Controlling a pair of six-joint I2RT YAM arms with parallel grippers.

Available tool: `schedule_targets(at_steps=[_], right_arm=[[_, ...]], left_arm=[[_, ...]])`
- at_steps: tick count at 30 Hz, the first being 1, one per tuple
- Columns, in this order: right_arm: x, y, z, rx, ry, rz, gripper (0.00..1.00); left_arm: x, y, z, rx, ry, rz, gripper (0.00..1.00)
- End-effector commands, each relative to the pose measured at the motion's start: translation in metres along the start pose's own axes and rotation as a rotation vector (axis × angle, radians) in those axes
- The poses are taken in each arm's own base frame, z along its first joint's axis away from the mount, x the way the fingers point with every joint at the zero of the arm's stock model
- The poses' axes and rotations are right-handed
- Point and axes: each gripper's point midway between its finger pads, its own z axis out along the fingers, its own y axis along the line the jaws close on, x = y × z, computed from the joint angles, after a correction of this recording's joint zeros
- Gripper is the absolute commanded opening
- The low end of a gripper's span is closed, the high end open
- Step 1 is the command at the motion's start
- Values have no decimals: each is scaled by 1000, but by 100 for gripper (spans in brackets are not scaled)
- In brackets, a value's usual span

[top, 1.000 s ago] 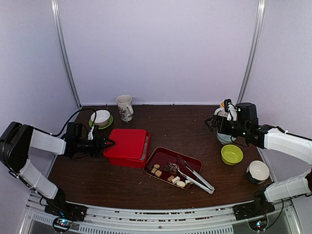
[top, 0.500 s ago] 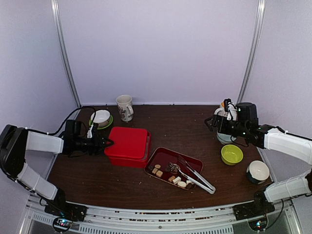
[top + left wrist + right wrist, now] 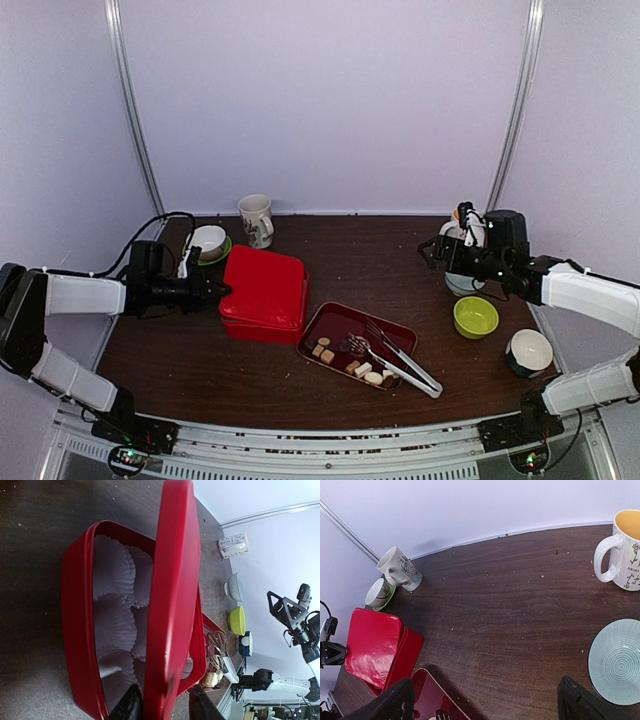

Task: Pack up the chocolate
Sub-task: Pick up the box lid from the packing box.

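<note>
Where the left gripper [image 3: 215, 292] meets the red box [image 3: 265, 325], its two fingers [image 3: 129, 706] stand on either side of the rim of the lid [image 3: 175, 580] and press on it, so this hand is clamped on the lid, which tilts up off the base. Through the gap just ahead of the fingers, the wrist view shows a white fluted liner [image 3: 117, 615] of round cups filling the base. The chocolate [image 3: 348, 362] lies farther out from this gripper, past the far side of the box, in a shallow dark-red tray [image 3: 335, 318] on the brown table [image 3: 380, 265]. It is a loose cluster of tiny pieces, some tan and blocky, some cream-white and rounded, one or two darker. Metal tongs [image 3: 405, 366] rest across the tray just beside them; whether they touch the pieces cannot be told. The right gripper [image 3: 432, 250] hangs above the table well apart from the tray, whose corner shows at the lower left of its wrist view. Its fingers [image 3: 395, 702] stand wide apart with nothing between them.
</note>
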Motion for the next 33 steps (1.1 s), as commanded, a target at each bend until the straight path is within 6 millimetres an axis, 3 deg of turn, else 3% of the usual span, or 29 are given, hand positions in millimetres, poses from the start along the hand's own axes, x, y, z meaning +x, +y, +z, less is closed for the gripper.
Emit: schedule_targets(at_steps=[1, 10, 14, 22, 33], right_arm=[[-8, 10, -1, -27, -18, -4, 100], [-9, 11, 0, -29, -17, -6, 100], [-9, 12, 0, -32, -17, -7, 100], [-9, 12, -1, -24, -15, -12, 100], [-11, 16, 1, -24, -13, -13, 100]], left_arm=[[-7, -19, -3, 51, -9, 57, 33], [-9, -29, -7, 78, -12, 72, 19], [-8, -33, -8, 92, -3, 82, 8], [-8, -41, -13, 104, 6, 124, 2], [-10, -72, -26, 183, 10, 185, 0]])
